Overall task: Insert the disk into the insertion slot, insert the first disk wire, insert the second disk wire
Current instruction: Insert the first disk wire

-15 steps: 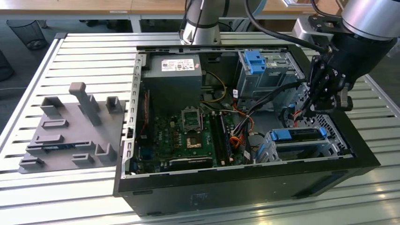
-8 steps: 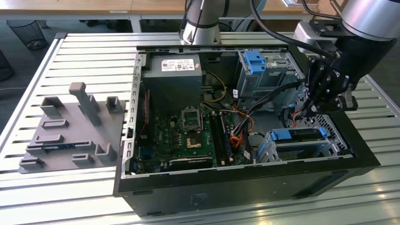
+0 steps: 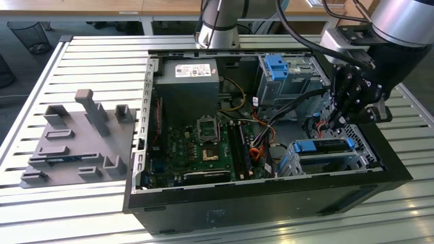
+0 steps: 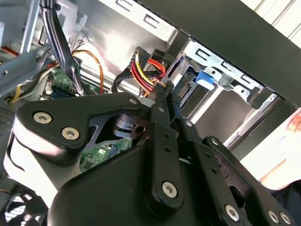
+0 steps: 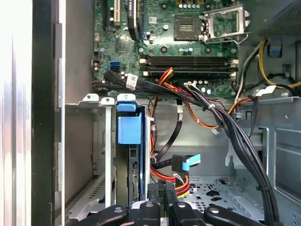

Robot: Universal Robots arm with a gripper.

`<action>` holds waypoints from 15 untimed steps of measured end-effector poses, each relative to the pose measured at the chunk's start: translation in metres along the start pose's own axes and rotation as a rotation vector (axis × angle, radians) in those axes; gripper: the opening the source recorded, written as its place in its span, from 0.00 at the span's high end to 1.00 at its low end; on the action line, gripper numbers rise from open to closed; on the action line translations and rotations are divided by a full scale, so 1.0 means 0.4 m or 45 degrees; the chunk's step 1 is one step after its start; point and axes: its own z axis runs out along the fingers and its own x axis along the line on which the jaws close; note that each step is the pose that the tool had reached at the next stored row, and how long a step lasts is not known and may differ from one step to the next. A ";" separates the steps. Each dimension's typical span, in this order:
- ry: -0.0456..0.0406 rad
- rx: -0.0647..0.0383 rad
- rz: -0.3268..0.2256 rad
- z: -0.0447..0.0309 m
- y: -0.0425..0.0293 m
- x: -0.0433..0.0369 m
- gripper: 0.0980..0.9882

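Observation:
The disk (image 3: 326,146), in its bright blue carrier, sits inside the insertion slot (image 3: 306,163), the low silver cage at the case's front corner on the exterior view's right. In the first wrist view the disk (image 5: 129,129) stands edge-on in the slot (image 5: 99,155). My gripper (image 3: 336,122) hangs just behind the slot. In both wrist views the gripper (image 4: 164,89) (image 5: 162,189) is shut on a black connector of a disk wire (image 4: 146,70) with red, yellow and black strands. A second black wire with a blue-tabbed plug (image 5: 186,162) hangs loose close by.
The open black case holds a green motherboard (image 3: 203,142), a grey power supply (image 3: 186,84) and a taller grey cage with a blue tab (image 3: 277,66). A thick black cable bundle (image 5: 235,132) crosses beside the gripper. A grey fixture plate (image 3: 74,137) lies on the slatted table.

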 end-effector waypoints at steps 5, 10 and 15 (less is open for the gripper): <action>0.000 0.003 -0.018 0.003 0.002 0.008 0.92; 0.000 0.004 -0.018 0.007 0.003 0.009 0.92; 0.000 0.009 -0.019 0.011 0.004 0.012 0.92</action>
